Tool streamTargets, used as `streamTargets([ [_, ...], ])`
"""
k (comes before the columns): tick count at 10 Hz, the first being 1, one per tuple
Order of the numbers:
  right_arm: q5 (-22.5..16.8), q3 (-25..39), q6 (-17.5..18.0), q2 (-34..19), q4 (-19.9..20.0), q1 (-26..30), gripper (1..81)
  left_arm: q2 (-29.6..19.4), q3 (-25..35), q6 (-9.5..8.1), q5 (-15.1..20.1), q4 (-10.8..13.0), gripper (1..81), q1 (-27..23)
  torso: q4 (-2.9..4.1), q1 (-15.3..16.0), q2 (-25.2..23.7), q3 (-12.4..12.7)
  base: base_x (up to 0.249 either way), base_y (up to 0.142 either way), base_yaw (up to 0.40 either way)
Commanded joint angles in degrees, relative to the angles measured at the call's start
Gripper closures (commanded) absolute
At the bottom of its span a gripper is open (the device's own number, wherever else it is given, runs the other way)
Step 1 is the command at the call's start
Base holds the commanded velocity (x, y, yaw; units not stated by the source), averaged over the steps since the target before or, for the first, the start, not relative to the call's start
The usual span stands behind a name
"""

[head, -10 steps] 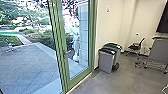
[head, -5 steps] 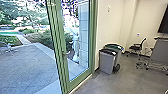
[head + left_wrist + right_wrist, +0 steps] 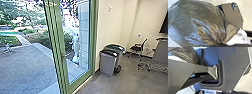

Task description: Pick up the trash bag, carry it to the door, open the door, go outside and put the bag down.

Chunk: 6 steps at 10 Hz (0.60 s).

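1. Paved yard (image 3: 27,65), with planting beyond it.
2. Green-framed glass door (image 3: 57,50), its metal handle (image 3: 65,54) at mid-height.
3. Grey bin (image 3: 107,63) with a black lid, on the floor (image 3: 105,85) near the wall (image 3: 112,25). Just behind it, a second bin (image 3: 121,56) with a green lid. The lids hide whatever is inside either one.
4. Office chair (image 3: 137,48) beside a grey desk (image 3: 161,53), farther right.
5. Left hand (image 3: 222,43), in its wrist view: closed on the gathered neck of the trash bag (image 3: 204,16). The dark, see-through plastic bulges full; its contents can't be made out. Crumpled white material (image 3: 239,38) shows next to the neck.
6. Right hand: I cannot tell how far open it is or whether it grips anything.
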Motion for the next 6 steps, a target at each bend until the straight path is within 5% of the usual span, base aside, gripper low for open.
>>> streamTargets([
  [1,-3.1,0.6,-0.4,1.1,-0.9,1.9,1.0,0.1,0.0,0.14,3.8,0.4,81.1,-3.5,0.00,0.0,0.0,0.0,0.153,-0.067,0.000],
  [6,-3.1,0.5,-0.4,1.1,-0.9,1.8,1.0,0.1,0.0,0.14,3.7,0.4,81.1,-3.5,0.00,0.0,0.0,0.0,0.153,-0.067,0.000],
])
